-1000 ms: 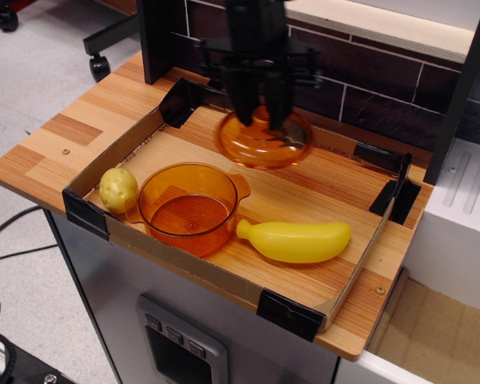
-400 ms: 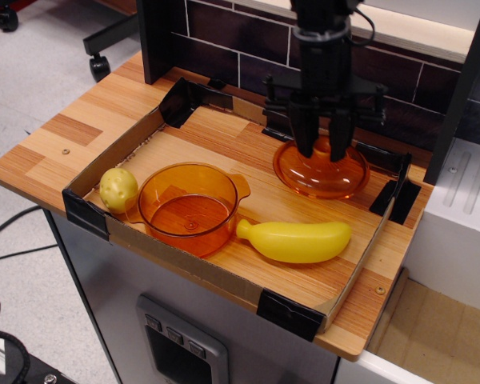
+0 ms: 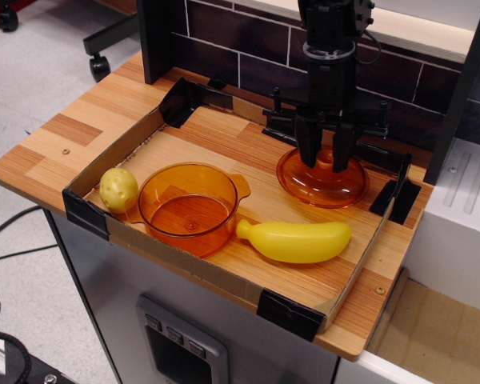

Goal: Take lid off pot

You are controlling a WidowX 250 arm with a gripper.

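Carried since a second ago from mid-air to the desk's [image 3: 48, 152] back right corner, the lid [image 3: 322, 181], light, slick plastic, sits with jaws clamped on its knob.

Wooden table [image 3: 80, 128] — carrying pot [image 3: 190, 206], lid [image 3: 322, 182], banana [image 3: 294, 241], potato [image 3: 118, 189].

Bare wood lies open at frame centre between the uncovered translucent orange plastic pot [image 3: 190, 205], the long yellow plastic banana [image 3: 295, 240] and the domed orange lid [image 3: 322, 182] under the black gripper [image 3: 326, 159] at upper right.
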